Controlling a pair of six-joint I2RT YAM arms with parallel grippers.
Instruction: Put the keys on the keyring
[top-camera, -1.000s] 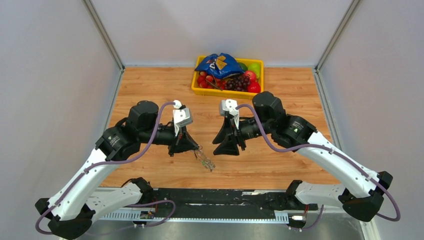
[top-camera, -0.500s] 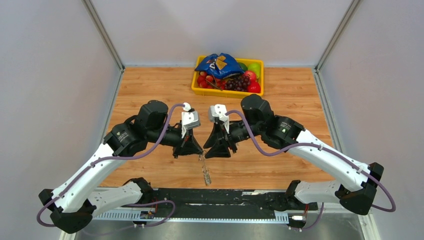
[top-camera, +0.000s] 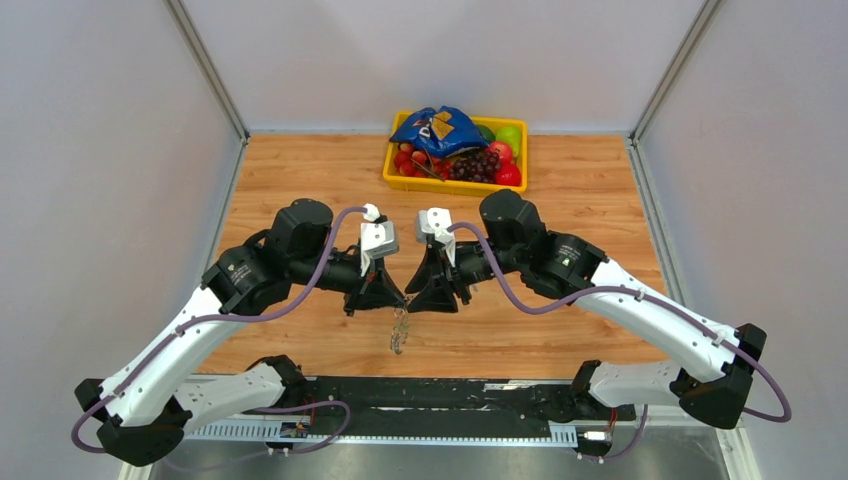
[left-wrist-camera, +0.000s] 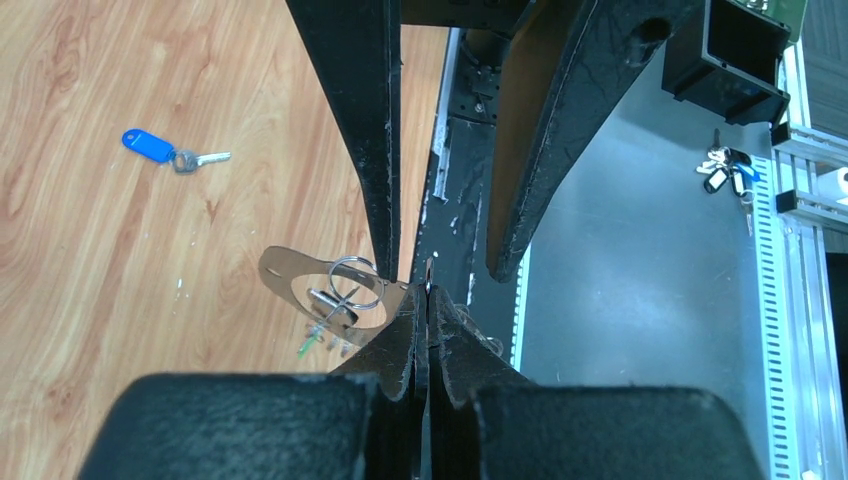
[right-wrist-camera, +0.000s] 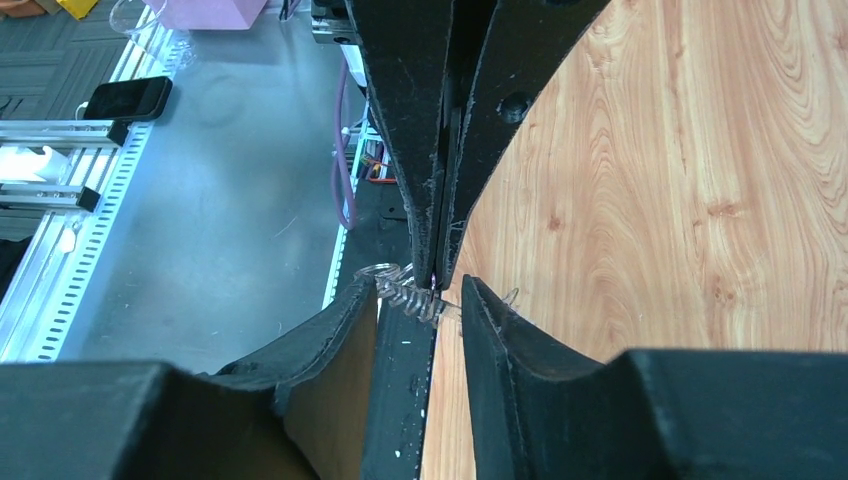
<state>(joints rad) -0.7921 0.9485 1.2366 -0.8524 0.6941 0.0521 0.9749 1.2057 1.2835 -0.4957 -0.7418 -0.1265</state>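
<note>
Keyring (top-camera: 398, 332) hangs well above the wooden counter (top-camera: 560, 200), near its front edge, where the two arms meet tip to tip. The left jaws are clenched on its upper edge; the left wrist view shows them pressed flat together with a sliver of metal between the tips, and a flat plate and wire loops of the ring (left-wrist-camera: 335, 292) just beside them. The right jaws stand apart, one finger (right-wrist-camera: 340, 345) on each side of the ring's coiled wire (right-wrist-camera: 408, 296) and of the left tips. Whether their pads touch the wire cannot be told. A blue-tagged key (left-wrist-camera: 172, 152) lies flat on the counter by itself, well apart from the ring. At the far edge of the counter sits a yellow bin (top-camera: 398, 181) holding fruit and a blue bag (top-camera: 438, 130).
</note>
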